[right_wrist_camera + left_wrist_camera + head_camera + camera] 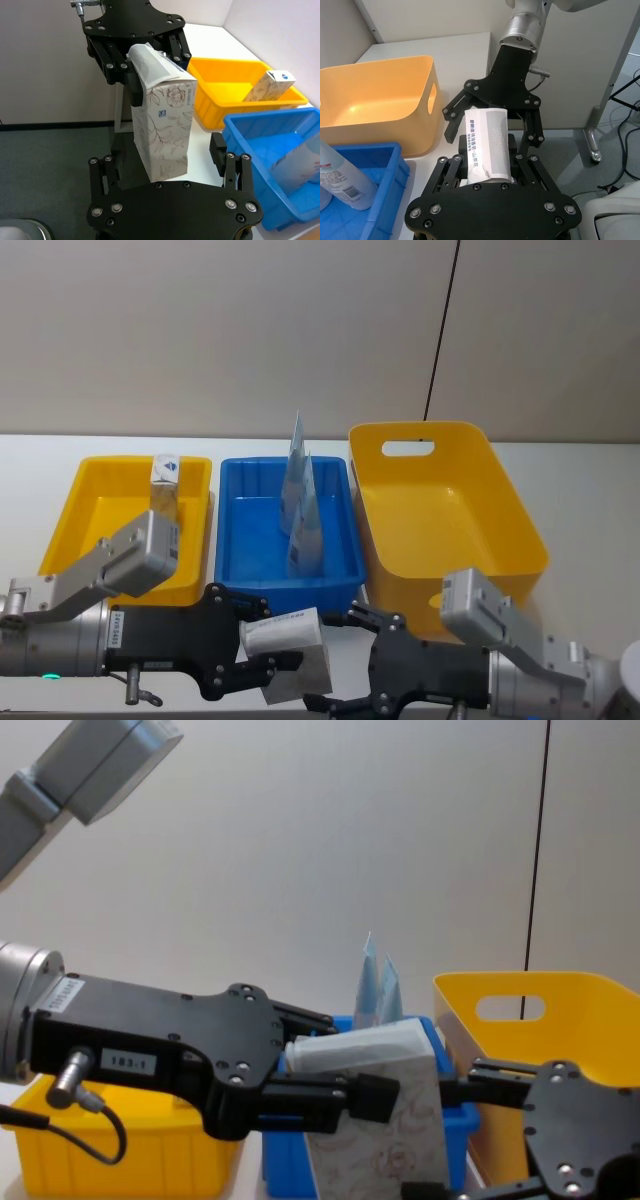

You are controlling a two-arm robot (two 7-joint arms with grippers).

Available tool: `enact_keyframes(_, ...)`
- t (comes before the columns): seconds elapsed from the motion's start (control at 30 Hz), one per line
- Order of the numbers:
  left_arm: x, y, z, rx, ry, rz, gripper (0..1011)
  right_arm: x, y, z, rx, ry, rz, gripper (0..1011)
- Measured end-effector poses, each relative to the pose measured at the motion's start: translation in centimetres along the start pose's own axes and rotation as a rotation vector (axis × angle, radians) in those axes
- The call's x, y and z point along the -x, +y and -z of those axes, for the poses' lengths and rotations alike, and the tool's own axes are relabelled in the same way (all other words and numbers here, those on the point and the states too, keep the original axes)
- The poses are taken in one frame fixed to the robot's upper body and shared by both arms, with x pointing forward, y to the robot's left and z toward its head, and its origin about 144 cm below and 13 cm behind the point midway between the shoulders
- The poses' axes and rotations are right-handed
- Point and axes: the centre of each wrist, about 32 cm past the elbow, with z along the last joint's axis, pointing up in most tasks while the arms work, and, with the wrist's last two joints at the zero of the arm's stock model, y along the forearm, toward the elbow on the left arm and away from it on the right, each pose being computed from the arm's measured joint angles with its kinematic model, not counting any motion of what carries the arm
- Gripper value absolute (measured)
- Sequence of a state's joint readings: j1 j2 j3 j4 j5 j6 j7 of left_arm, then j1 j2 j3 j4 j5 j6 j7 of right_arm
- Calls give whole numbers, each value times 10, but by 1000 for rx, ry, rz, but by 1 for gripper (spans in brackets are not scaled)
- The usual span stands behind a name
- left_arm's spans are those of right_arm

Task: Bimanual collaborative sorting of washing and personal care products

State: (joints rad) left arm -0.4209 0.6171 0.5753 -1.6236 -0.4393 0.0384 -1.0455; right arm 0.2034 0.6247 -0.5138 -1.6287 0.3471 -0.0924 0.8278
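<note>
A leaning carton point(165, 483) is being propped in the left yellow bin point(60, 540). A second carton point(292, 638) is being gripped by the left gripper point(265, 642) in front of the blue bin point(240, 550), where two tubes point(303, 515) are being stood upright. The right gripper point(345, 660) is being held, fingers spread, around that carton's free end.

Robot lab or test room: bare wall point(200, 330), white table point(40, 455), loose floor cables point(626, 131), castered stand point(593, 142).

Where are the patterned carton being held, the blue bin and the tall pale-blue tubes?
patterned carton point(162, 125): right wrist view, its printed front face.
blue bin point(250, 540): head view, bare floor on its left side.
pale-blue tubes point(305, 530): head view, body of the nearer tube.
</note>
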Motion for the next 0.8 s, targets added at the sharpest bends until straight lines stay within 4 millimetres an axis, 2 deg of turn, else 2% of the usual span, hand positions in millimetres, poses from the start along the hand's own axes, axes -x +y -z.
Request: enact_keyframes(0.8, 0, 0, 0, 0, 0, 0, 363, 4, 19, -1, 13, 22, -30, 1003)
